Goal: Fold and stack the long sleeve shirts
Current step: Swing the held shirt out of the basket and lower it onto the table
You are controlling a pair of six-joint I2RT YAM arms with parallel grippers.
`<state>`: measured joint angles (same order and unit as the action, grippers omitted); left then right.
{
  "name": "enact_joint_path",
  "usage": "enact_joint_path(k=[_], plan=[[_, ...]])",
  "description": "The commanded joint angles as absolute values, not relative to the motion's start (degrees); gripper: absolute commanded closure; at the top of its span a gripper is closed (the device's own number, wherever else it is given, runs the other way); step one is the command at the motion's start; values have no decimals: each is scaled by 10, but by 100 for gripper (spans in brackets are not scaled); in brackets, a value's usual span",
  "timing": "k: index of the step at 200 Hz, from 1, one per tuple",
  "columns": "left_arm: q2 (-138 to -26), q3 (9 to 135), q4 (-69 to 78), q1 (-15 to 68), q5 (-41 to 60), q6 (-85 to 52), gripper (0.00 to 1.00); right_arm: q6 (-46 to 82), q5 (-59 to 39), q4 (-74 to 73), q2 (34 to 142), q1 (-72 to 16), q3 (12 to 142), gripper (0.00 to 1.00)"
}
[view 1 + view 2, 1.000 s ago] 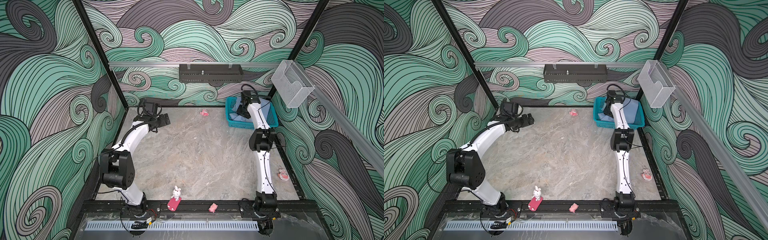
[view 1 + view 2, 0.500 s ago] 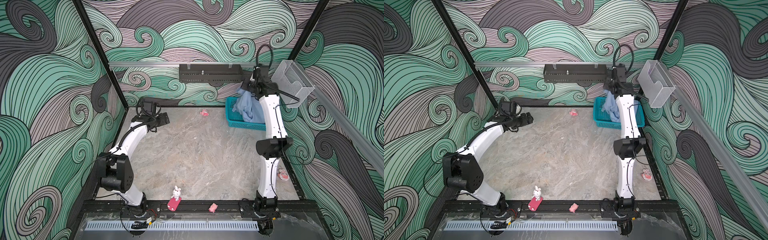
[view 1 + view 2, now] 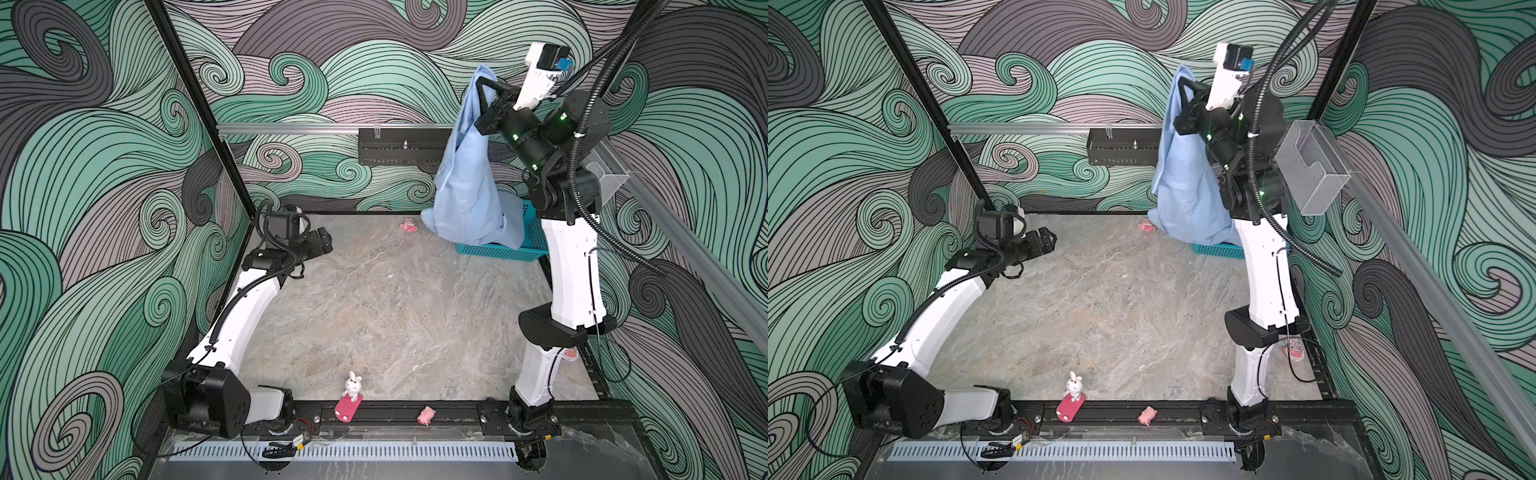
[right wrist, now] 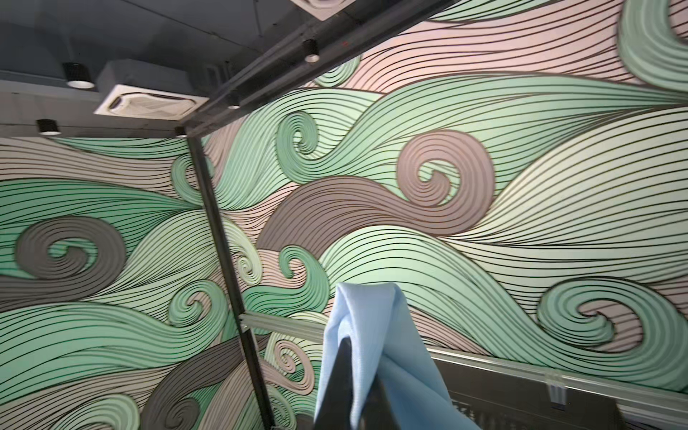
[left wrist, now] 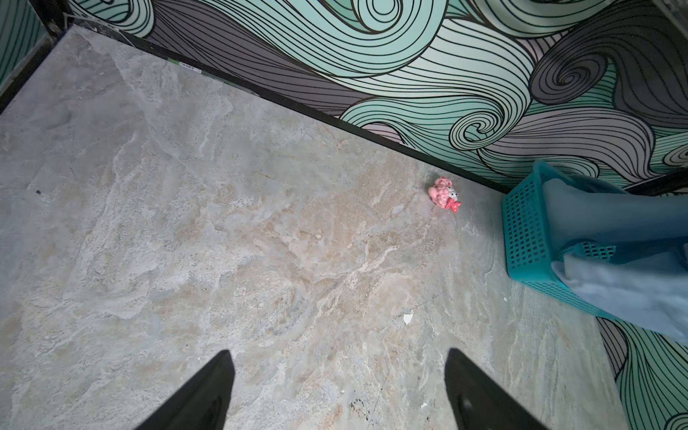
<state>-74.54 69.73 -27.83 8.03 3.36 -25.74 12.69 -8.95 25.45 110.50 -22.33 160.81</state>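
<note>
Upper right of both top views: right gripper (image 3: 481, 85) high above the grey marble-patterned tabletop (image 3: 374, 316), clenched on the top fold of a light blue woven shirt (image 3: 469, 183). Bunched cloth hanging straight down from the pinch in 1 long drape, widening toward the bottom. Lowest part at a teal perforated plastic basket (image 3: 498, 250) at the right end of the tabletop's far edge. At the right edge of the left wrist view, blue cloth inside that basket and spilling over its near wall. Bottom centre of the right wrist view: folded cloth peaking above the black fingers (image 4: 350, 379), pressed together on it. Collar, buttons and sleeves not distinguishable.

Left of centre in both top views: left gripper (image 3: 325, 244) released, grasping nothing, well above the tabletop, well apart from the shirt. At the bottom of the left wrist view, 2 dark fingertips (image 5: 208, 387) spread wide. Just left of the shirt's lower edge, a small pink figurine (image 3: 408, 225) on the tabletop.
</note>
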Motion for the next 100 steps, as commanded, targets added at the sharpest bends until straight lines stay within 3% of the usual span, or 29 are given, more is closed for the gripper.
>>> enact_joint_path(k=[1,33,74,100], plan=[[-725,699,-271,82,14,-260,10,133,-133,182,1083,-265,1613,100],[-718,689,-272,82,13,-261,9,121,-131,259,1088,-303,1574,100],[-716,682,-277,82,8,-260,8,131,-109,358,1113,-315,1398,100],[-714,683,-283,82,5,-260,8,114,-78,417,1154,-334,1323,91]])
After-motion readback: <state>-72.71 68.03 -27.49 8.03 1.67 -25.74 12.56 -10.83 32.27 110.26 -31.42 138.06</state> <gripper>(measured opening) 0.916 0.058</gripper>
